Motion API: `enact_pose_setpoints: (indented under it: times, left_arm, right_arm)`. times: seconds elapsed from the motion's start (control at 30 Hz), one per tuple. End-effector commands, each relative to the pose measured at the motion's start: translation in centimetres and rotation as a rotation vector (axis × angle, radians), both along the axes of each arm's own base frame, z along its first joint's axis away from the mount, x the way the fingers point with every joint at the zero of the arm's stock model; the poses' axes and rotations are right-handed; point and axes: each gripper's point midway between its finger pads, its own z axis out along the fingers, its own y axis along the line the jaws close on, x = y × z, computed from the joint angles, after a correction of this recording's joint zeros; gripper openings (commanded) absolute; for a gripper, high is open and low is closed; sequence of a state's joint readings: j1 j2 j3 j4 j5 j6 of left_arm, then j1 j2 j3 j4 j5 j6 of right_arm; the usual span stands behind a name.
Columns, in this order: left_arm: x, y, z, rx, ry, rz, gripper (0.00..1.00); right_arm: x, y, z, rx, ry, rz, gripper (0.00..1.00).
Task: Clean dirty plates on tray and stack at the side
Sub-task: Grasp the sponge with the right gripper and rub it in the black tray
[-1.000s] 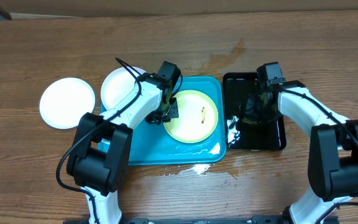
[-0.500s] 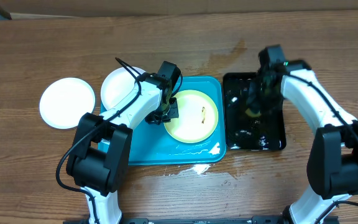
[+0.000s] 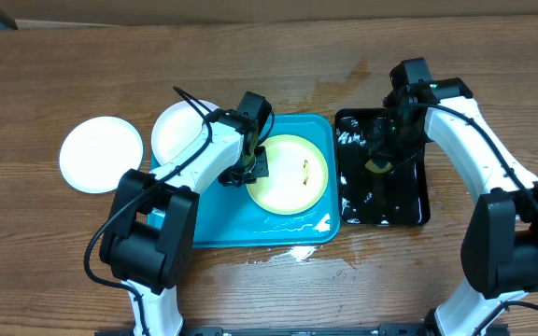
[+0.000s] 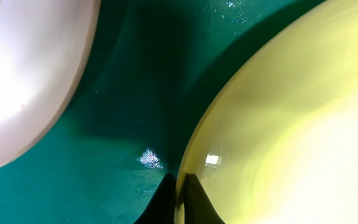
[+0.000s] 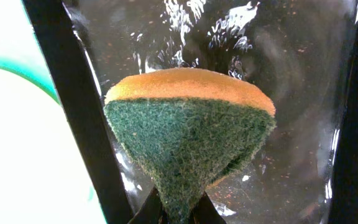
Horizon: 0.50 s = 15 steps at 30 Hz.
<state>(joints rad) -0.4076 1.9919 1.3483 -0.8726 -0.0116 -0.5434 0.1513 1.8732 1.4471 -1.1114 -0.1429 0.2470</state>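
A pale yellow-green plate (image 3: 292, 174) with a small dark smear lies on the turquoise tray (image 3: 215, 217). My left gripper (image 3: 253, 168) is shut on its left rim; the left wrist view shows the fingers (image 4: 179, 199) pinching the plate edge (image 4: 278, 124) over the tray floor (image 4: 135, 93). A white plate (image 3: 177, 129) lies at the tray's far left corner, and another white plate (image 3: 101, 154) sits on the table to the left. My right gripper (image 3: 388, 154) is shut on a green and orange sponge (image 5: 188, 134), held above the wet black tray (image 3: 381, 201).
The glossy black tray (image 5: 291, 74) holds water and stands right of the turquoise tray. Water is spilled on the wood (image 3: 292, 252) by the turquoise tray's front edge. A white plate edge (image 4: 23, 81) shows at the left in the left wrist view.
My right gripper has lifted the sponge out of the black tray and shifted slightly toward the far side. The left gripper and the plates have not moved.
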Motion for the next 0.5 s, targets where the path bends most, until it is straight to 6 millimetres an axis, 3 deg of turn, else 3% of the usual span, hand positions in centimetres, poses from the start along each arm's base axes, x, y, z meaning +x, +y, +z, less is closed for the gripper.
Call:
enact_pose_setpoints:
  times: [0.0,0.1,0.2,0.47]
  left_arm:
    - [-0.5,0.6,-0.6,0.025,0.022,-0.013,0.04]
    - [-0.6,0.6,-0.6,0.026,0.024,-0.015,0.04]
    - [-0.6,0.6,-0.6,0.026,0.024,-0.015,0.04]
    - [-0.7,0.6,-0.6,0.027,0.027,-0.014,0.04]
  right_arm:
    - [0.3,0.7,0.9,0.041,-0.023,0.023,0.04]
    - [0.3,0.7,1.0,0.044,-0.024,0.023,0.04]
    - [-1.2,1.3,1.3,0.082,0.039,0.024,0.04]
    - [-2.5,0.9,1.5,0.06,0.091,0.021,0.04]
